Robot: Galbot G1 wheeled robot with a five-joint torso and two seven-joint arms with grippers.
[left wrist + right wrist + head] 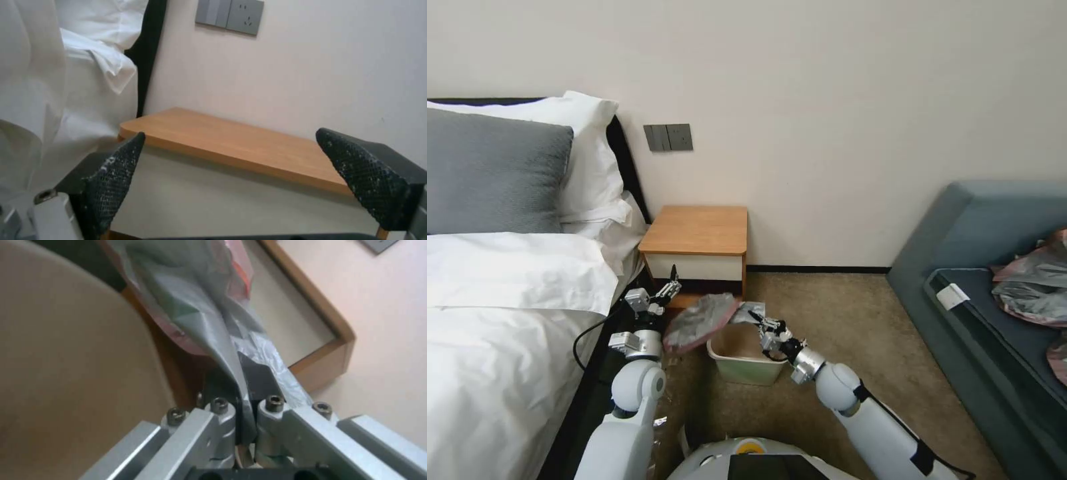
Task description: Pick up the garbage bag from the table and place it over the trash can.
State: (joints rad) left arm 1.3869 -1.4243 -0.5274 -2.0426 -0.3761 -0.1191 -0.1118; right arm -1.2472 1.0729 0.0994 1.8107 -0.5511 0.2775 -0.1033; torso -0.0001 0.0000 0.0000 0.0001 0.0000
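Note:
The garbage bag [699,323] is a crumpled grey-pink sheet hanging over the far left corner of the cream trash can [748,363]. My right gripper [758,317] is above the can's far rim, shut on one edge of the bag. In the right wrist view the bag [200,310] runs out from between the closed fingers [256,373], with the can's inner wall [66,356] beside it. My left gripper [671,285] stands open and empty just in front of the wooden table [697,230], left of the bag. Its fingers [118,170] frame the table top [240,146].
A bed with white bedding [507,320] and a grey pillow [490,173] runs close along my left arm. A blue-grey sofa [994,267] on the right carries a heap of plastic bags [1037,280]. Brown carpet [840,313] lies open between can and sofa.

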